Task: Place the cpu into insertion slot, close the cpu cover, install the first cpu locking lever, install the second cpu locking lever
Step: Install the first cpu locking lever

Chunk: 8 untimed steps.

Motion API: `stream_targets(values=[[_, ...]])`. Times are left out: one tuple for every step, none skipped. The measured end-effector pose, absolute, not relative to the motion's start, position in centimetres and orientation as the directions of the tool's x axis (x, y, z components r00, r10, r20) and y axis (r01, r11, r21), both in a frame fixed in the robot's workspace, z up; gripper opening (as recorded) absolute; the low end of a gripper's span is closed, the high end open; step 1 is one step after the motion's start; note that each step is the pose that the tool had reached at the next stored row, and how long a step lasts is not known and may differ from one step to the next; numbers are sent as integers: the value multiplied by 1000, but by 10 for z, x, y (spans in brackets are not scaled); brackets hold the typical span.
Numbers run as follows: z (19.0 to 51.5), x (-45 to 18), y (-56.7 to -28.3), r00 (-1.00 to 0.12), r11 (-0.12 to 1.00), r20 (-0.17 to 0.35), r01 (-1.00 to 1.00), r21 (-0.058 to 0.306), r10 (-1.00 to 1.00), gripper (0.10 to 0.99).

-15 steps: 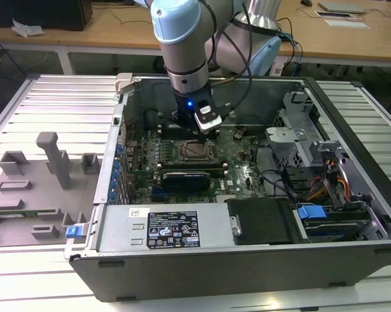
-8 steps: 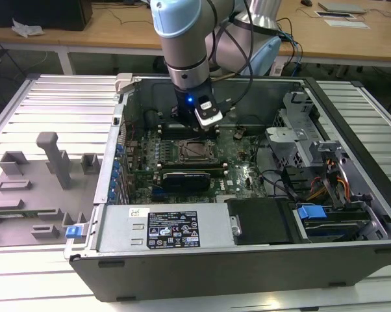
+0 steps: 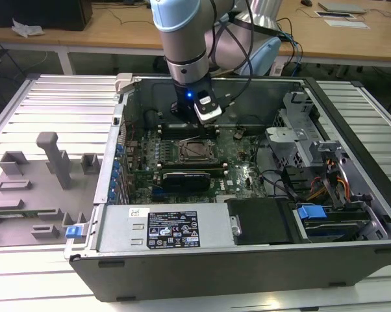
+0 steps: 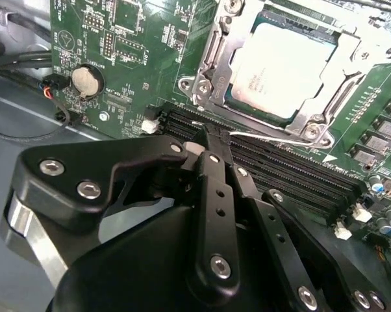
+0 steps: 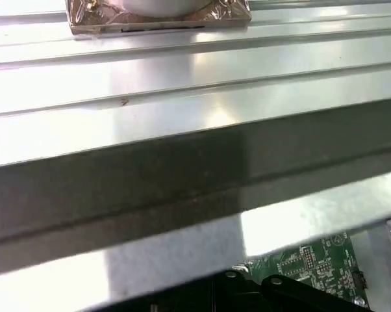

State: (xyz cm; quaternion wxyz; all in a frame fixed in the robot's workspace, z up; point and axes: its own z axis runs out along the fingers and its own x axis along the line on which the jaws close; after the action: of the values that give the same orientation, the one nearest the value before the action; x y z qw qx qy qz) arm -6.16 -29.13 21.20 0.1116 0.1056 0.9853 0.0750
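The cpu [image 4: 283, 68] lies flat in the insertion slot [image 3: 197, 151], its pale metal face showing through the window of the cpu cover [image 4: 215, 62], which is down over it. A thin silver locking lever [image 4: 267, 136] runs along the socket's edge beside the memory slots. My gripper [image 4: 212, 140] is shut, its black fingertips together right at that lever's end. I cannot tell whether they pinch the wire. In the exterior view the gripper [image 3: 197, 130] hangs low inside the open computer case, just behind the socket.
Black memory slots [image 4: 293, 175] lie under the fingertips, and a coin battery [image 4: 86, 80] and cables [image 4: 26, 62] sit to one side. The case holds a power supply [image 3: 176, 231] and a drive cage [image 3: 299, 130]. Grey fixtures [image 3: 52, 159] stand at the exterior view's left.
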Motion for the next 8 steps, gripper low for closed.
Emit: stream_targets(values=[[212, -62, -291, -952, 966, -204, 195, 171, 229, 106], [212, -62, -291, -951, 965, -204, 199, 171, 232, 106], [211, -63, -291, -950, 964, -204, 205, 171, 238, 106], [211, -64, -290, -948, 962, -204, 211, 171, 245, 106], [211, -65, -290, -947, 961, -204, 216, 171, 249, 106], [211, -65, -290, -945, 960, -204, 221, 171, 254, 106], [210, -65, -290, -944, 959, -204, 228, 171, 260, 106], [208, -65, -290, -941, 957, -204, 235, 171, 268, 106]])
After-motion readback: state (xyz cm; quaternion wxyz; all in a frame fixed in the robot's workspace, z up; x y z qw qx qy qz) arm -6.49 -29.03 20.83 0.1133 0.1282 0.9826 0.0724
